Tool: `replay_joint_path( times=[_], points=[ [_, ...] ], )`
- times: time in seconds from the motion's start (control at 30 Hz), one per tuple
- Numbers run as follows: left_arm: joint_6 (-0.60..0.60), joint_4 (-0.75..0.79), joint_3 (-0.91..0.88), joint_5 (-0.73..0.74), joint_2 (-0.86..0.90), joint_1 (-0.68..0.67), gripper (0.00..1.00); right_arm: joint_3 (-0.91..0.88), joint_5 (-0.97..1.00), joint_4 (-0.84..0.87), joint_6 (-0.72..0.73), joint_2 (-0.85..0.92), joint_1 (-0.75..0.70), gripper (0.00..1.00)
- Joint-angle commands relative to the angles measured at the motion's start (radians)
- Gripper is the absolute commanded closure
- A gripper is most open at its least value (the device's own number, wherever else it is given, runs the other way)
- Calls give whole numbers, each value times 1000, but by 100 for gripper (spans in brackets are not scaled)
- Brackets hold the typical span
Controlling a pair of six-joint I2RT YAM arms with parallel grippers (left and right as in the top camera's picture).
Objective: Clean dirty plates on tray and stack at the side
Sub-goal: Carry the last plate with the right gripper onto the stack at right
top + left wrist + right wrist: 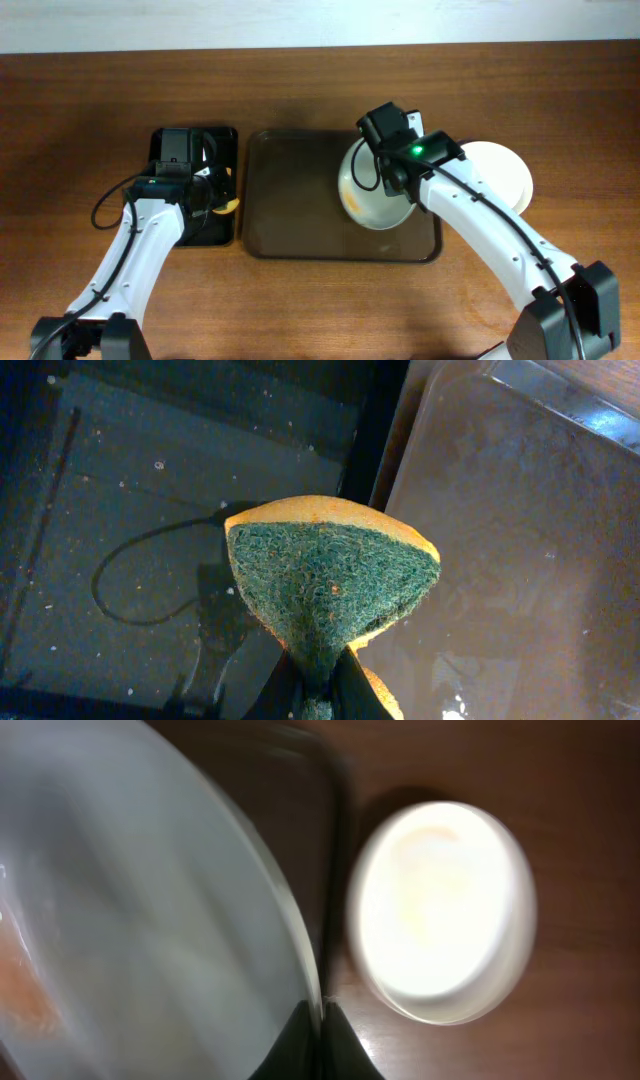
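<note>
Your right gripper (318,1032) is clamped on the rim of a tilted plate (150,910)
The plate hangs over the tray (290,200); a second plate (440,910) sits on the table (100,80) just beside. Your left gripper (320,685) pinches a sponge (330,580)

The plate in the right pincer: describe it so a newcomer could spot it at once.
Find the brown tray in the middle of the table. Over its right half the right pincer grips a white plate by the rim. Unlike the other plate, which lies on the table right of the tray, it bears an orange smear.
</note>
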Motion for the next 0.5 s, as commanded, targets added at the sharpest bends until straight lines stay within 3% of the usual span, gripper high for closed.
replay_joint_path(
  times=[0.0,0.2,0.37,0.47],
  points=[
    [20,2,11,-4,-15,0,100,16,411,0,95,-17,57,96],
    [20,2,11,-4,-15,0,100,16,664,24,93,-17,188,96],
    [20,2,11,-4,-15,0,100,16,653,25,114,-17,185,96],
    [110,13,11,-14,-15,0,100,16,451,24,151,-34,131,96]
  ],
)
